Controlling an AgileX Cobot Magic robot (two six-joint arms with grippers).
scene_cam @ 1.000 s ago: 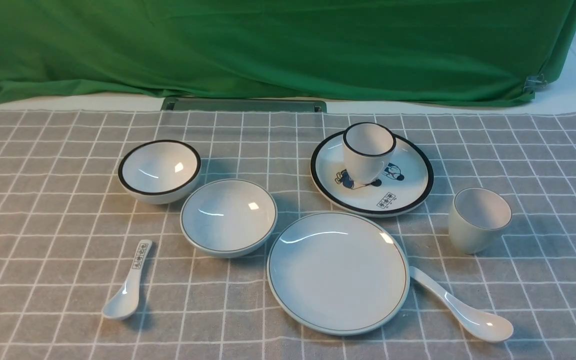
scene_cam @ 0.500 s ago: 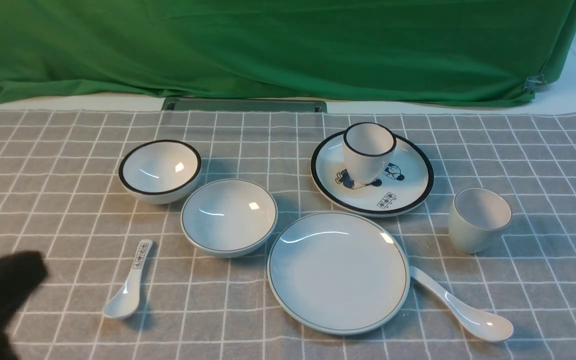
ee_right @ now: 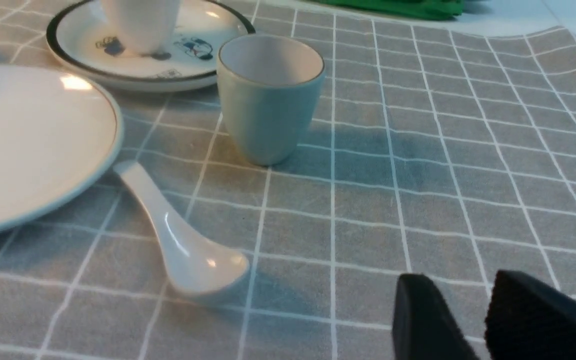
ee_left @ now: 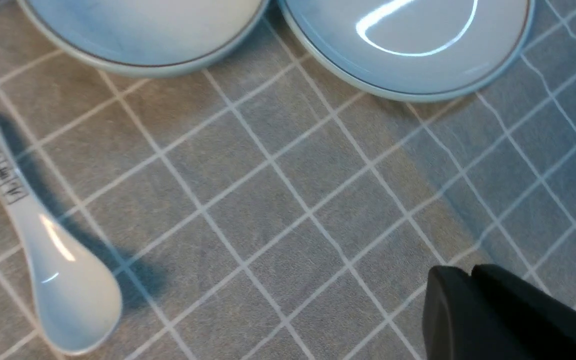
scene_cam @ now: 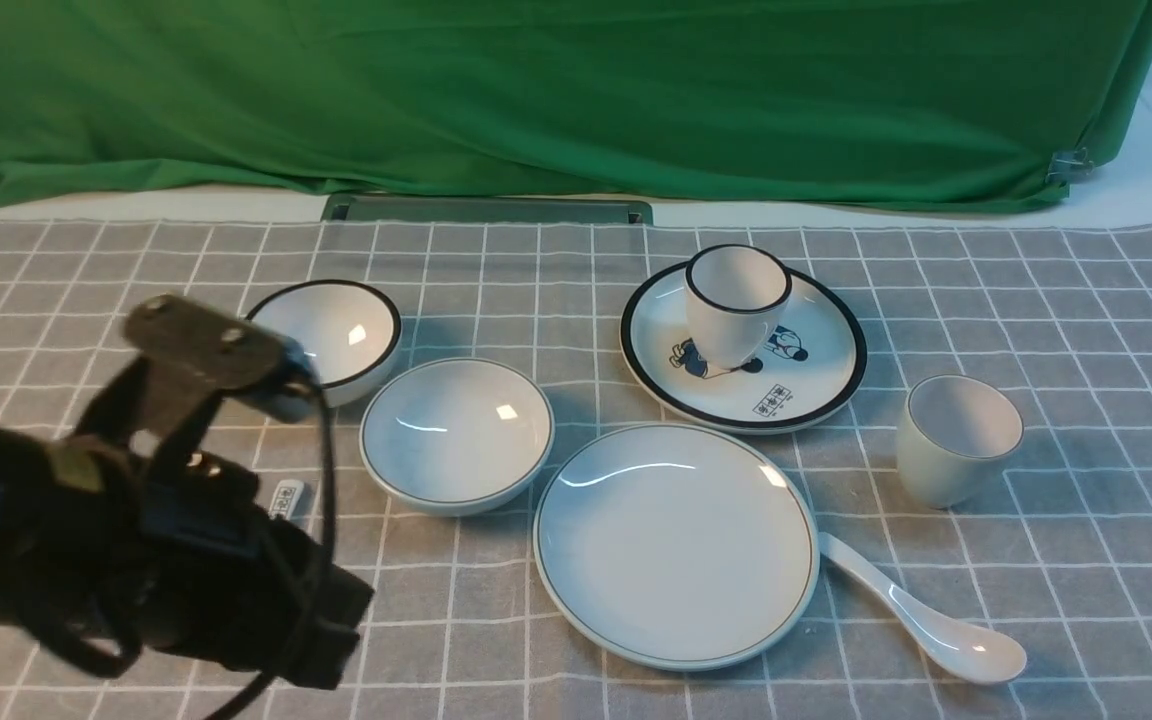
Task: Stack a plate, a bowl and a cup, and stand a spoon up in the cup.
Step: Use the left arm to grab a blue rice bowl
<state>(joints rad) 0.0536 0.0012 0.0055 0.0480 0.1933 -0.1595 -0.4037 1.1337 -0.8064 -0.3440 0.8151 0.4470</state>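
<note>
The tablecloth (scene_cam: 1086,520) is checked grey with white lines; the backdrop (scene_cam: 576,90) is green. The plate (scene_cam: 676,545), the bowl (scene_cam: 456,432) and the cup (scene_cam: 956,440) are coloured pale bluish-white, each edged with a thin dark line. The spoon (scene_cam: 926,625) is plain glossy white. Thick black rims are seen on the far plate (scene_cam: 796,385), printed with blue-and-black cartoons, the far cup (scene_cam: 736,305) and the far bowl (scene_cam: 336,335). The left spoon (ee_left: 70,295) is white, marked in black.

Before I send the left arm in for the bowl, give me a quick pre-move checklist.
1. Top of plain plate bare: ok.
2. Is thin-rimmed bowl upright and empty: ok.
3. Is left end effector open for a grasp: not ok, shut.
4. Is right end effector open and empty: ok.
5. Is plain cup upright and empty: ok.
6. Is unmarked soup spoon handle clear of the plate rim: cannot tell.
</note>
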